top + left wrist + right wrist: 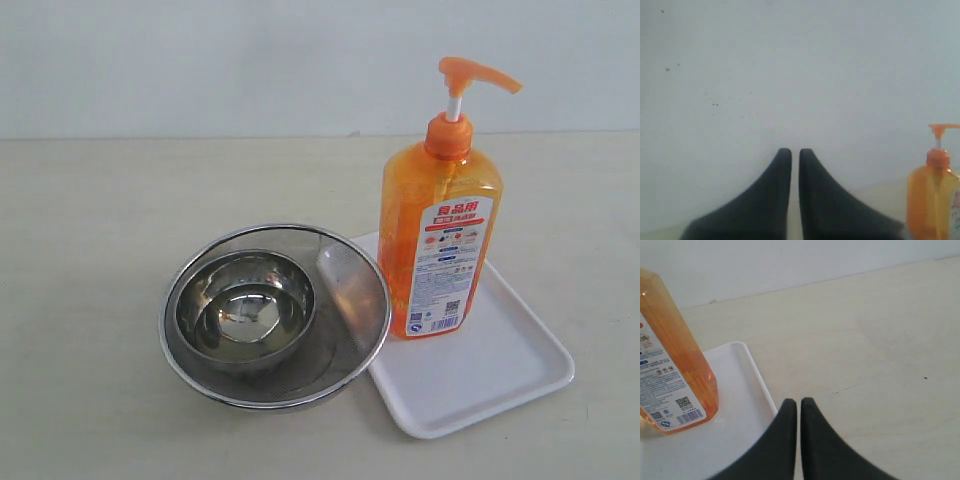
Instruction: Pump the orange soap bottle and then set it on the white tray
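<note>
Since the orange soap bottle [440, 250] is already found standing upright on the white tray [500, 380], the placing step is judged done; whether the pump was pressed cannot be told, the nozzle being raised on its white stem

The table [90, 200] is noted as pale and bare away from the tray

The tray is laid flat. Its low rim is judged enough to keep the bottle's base from sliding off

A round steel mesh strainer [345, 290] is set hard against the tray's edge. Whether it rests on the rim cannot be told

The bottle is kept at the tray end next to the strainer, label turned to the exterior camera, well inside the rim and so judged stable

A smaller steel bowl [290, 290] is nested in the strainer, on the side away from the tray

The right gripper [799, 402] is held closed on nothing, well above the table and short of the tray, clear of the bottle

The left gripper [795, 152] is likewise closed and empty, held off to one side of the tray with the bottle in sight, still moving
</note>
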Tool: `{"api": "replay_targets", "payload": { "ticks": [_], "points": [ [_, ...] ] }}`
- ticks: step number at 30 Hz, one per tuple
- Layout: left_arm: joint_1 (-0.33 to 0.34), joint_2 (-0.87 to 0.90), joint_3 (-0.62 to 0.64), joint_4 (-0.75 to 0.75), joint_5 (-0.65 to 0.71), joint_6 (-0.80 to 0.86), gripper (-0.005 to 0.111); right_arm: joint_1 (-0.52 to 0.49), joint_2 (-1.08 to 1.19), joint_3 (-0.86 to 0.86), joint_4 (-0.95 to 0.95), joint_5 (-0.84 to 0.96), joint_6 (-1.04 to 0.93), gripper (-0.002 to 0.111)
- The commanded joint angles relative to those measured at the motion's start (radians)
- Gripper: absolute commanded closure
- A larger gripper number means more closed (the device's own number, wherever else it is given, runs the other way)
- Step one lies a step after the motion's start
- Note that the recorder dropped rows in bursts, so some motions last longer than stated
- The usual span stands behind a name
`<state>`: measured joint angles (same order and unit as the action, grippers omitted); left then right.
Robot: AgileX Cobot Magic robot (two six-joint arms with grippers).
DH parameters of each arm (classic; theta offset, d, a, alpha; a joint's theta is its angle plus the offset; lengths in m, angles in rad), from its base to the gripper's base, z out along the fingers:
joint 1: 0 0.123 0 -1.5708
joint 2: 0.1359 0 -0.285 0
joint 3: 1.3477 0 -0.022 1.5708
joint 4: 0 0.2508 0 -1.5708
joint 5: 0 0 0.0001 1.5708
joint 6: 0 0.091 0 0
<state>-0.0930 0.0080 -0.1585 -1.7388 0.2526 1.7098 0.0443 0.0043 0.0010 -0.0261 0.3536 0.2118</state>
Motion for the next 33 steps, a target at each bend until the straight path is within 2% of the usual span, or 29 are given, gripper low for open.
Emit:
{"api": "replay_targets", "payload": {
  "ticks": [1, 7, 17, 30, 33],
  "points": [
    [0.003, 0.007, 0.013, -0.006, -0.081, -0.048, 0.102, -0.004, -0.004, -0.001, -0.007, -0.011, -0.006, 0.108],
    [0.003, 0.007, 0.025, -0.006, -0.095, -0.204, 0.102, -0.004, -0.004, -0.001, -0.007, -0.006, -0.006, 0.108],
    [0.003, -0.002, 0.028, -0.006, -0.088, -0.162, 0.102, -0.004, -0.004, -0.001, -0.007, -0.006, -0.006, 0.108],
    [0.003, -0.002, 0.052, -0.001, -0.040, -0.192, 0.102, -0.004, -0.004, -0.001, -0.007, -0.006, -0.006, 0.108],
    [0.003, -0.002, 0.077, 0.242, -0.075, -0.441, 0.102, -0.004, -0.004, -0.001, -0.007, -0.006, -0.006, 0.108]
  ]
}}
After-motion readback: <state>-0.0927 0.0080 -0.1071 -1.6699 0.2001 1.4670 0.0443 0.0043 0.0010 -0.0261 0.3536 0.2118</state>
